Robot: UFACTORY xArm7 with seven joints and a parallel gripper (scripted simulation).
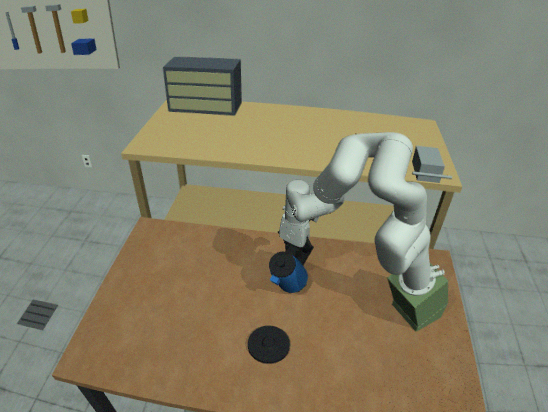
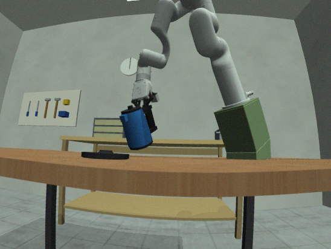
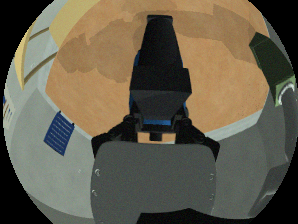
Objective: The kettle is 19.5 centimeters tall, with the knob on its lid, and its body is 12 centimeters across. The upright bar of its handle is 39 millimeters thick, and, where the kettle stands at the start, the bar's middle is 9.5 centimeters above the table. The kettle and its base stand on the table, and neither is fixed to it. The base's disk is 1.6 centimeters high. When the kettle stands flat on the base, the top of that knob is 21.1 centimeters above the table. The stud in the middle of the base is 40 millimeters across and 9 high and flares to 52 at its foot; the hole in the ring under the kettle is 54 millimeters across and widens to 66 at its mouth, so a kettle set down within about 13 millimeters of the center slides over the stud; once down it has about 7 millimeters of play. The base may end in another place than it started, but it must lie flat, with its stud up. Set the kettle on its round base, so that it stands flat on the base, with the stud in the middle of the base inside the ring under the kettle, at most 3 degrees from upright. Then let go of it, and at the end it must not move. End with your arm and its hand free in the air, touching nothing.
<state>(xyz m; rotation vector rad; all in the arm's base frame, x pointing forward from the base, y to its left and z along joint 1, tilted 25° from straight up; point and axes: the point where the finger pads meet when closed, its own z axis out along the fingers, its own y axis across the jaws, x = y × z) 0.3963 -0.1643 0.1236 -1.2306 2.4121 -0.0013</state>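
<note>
A grey-walled room with a tiled floor holds a brown table in front and a lighter wooden bench behind it. A white arm rises from a green pedestal at one side of the table and bends over and down toward the table's middle.

The gripper points downward, its jaws partly closed and clamped on the black handle of a blue kettle. The kettle hangs just below the jaws, clear of the table, tilted so its bottom swings toward the pedestal and its black lid leans away from it. In the wrist view the handle runs straight out from between the fingers, with a sliver of blue showing at the grip.

The round black base lies flat on the table, well apart from the jaws and lower than the kettle, on the side away from the bench. Nothing touches it.
</note>
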